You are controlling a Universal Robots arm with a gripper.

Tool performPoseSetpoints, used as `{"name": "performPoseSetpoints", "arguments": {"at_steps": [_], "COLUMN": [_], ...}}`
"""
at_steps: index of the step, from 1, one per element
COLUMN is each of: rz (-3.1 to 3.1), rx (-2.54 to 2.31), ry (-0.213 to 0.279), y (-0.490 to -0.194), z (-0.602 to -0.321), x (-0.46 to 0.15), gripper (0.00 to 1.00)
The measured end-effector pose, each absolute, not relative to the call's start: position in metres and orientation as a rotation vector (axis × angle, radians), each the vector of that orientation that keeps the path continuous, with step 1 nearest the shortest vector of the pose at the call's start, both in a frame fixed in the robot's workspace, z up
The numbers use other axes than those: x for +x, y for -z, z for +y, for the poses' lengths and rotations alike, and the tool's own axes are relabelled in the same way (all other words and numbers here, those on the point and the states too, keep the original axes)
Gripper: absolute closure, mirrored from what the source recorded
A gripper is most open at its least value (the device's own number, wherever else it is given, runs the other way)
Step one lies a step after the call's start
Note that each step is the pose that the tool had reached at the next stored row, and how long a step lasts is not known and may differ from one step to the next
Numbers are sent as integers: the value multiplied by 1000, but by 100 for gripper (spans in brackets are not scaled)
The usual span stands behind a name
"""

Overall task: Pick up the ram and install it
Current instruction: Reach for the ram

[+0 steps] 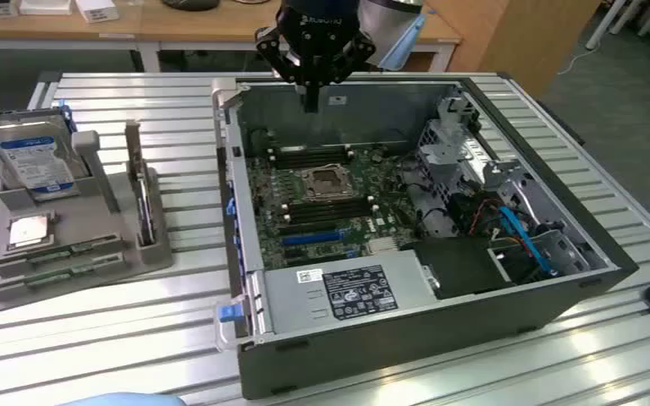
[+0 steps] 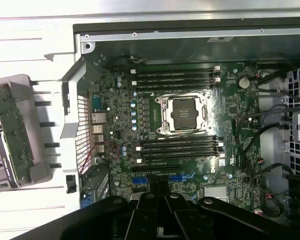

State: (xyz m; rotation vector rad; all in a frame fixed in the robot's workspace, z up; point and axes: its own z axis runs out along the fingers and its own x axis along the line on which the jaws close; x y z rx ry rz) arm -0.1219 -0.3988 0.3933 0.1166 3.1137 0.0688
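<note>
The exterior view takes in the whole table [image 1: 133, 338]: the open case [image 1: 438, 330] in the middle and a grey holder [image 1: 133, 260] at the exterior view's left. The wrist view looks straight down into the case and shows the board [image 2: 120, 125] closely. There the socket [image 2: 185, 112] sits between black slots [image 2: 175, 75] on its far side and more on its near side (the exterior view gives these only small). It also catches the holder's edge, where a long green strip [image 2: 12, 132] runs from far to near.

The hand [image 1: 311, 103] hangs above the far end of the case. Its fingers are pressed together, point down and grip nothing.

The holder carries a drive [image 1: 31, 156] standing upright at its far end and a CPU [image 1: 30, 230] lying flat nearer. The ram [image 1: 68, 252] stands on its long edge in a groove at the near end, well apart from the hand, with a second stick [image 1: 60, 275] just nearer still. Besides the board, the case holds a labelled power box [image 1: 348, 292] at its near side. Blue cables [image 1: 523, 237] run at the exterior view's right.
</note>
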Motion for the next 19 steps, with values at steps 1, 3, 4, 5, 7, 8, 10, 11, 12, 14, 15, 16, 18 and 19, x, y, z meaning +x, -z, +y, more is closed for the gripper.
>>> {"name": "performPoseSetpoints", "arguments": {"at_steps": [1,3,4,5,7,8,10,11,12,14,15,16,18,19], "rz": [3114,3114,3114,3114,3114,3114,3114,3114,3114,3114,3114,3113,3113,3113], "rx": [117,117,117,117,117,117,117,117,117,117,117,117,117,116], "ry": [-69,-69,-69,-69,-69,-69,-69,-69,-69,-69,-69,-69,-69,-69], "y": [-393,-393,-393,-393,-393,-393,-393,-393,-393,-393,-393,-393,-393,-393], "z": [-399,-399,-399,-399,-399,-399,-399,-399,-399,-399,-399,-399,-399,-399], "x": [-122,-122,-122,-122,-122,-122,-122,-122,-122,-123,-125,-127,-134,-138], "gripper": [90,90,90,90,90,90,90,90,90,90,90,90,90,90]}}
